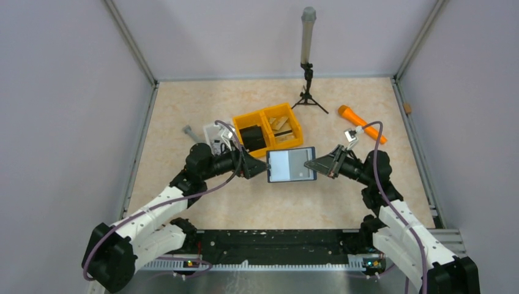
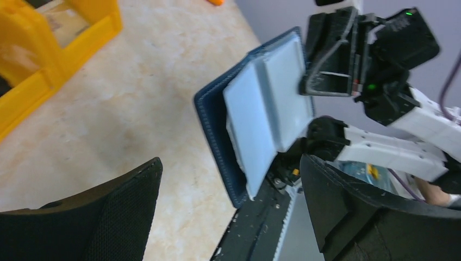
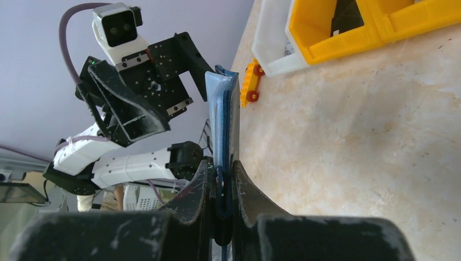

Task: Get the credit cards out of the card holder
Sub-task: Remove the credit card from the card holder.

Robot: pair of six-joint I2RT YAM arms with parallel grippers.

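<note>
I'm gripping the card holder (image 1: pixel 291 164) by its right edge in my tightly closed right pincer (image 1: pixel 311 164), lifted above the worktop (image 1: pixel 202 110), spread open, long axis running toward my left pincer (image 1: pixel 260 167), which is gaping fully, empty, just beside the free left edge.
</note>
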